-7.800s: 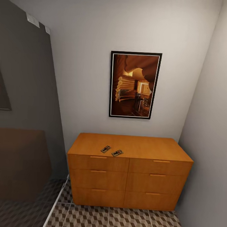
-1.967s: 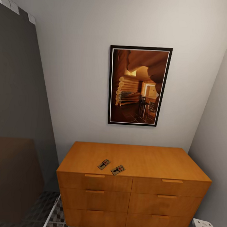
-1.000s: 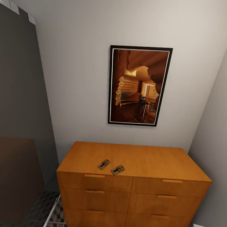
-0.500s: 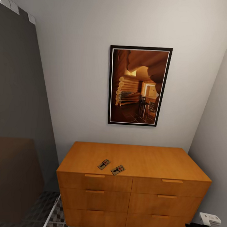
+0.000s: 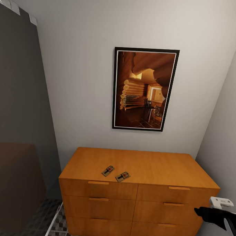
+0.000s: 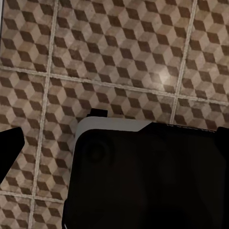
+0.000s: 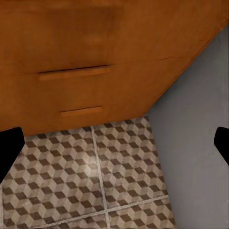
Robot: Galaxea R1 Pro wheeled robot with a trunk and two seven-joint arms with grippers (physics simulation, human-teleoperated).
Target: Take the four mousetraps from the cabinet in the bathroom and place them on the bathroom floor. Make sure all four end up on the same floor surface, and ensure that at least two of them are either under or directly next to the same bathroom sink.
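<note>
Two mousetraps lie side by side on the cabinet's top near its front edge, one (image 5: 108, 170) left of the other (image 5: 122, 176); both are small wooden boards with dark wire and a red spot. The orange-brown cabinet (image 5: 146, 166) stands against the back wall, and its drawer fronts (image 7: 95, 43) fill the far part of the right wrist view. My right gripper (image 5: 209, 214) hangs at the cabinet's right end, below its top, open (image 7: 114, 145) and empty. My left gripper (image 6: 114, 143) is open over the cube-patterned bathroom floor (image 6: 119, 47). The sink is out of view.
A framed picture (image 5: 144, 89) hangs above the cabinet. A grey wall (image 5: 224, 137) closes in right beside the cabinet's right end. A dark panel (image 5: 18, 109) stands at the left. My own dark body (image 6: 152, 181) lies under the left gripper.
My right gripper has risen into the head view at the lower right, beside the cabinet's right end. The mousetraps have not moved. Since the oldest frame the camera has come closer.
</note>
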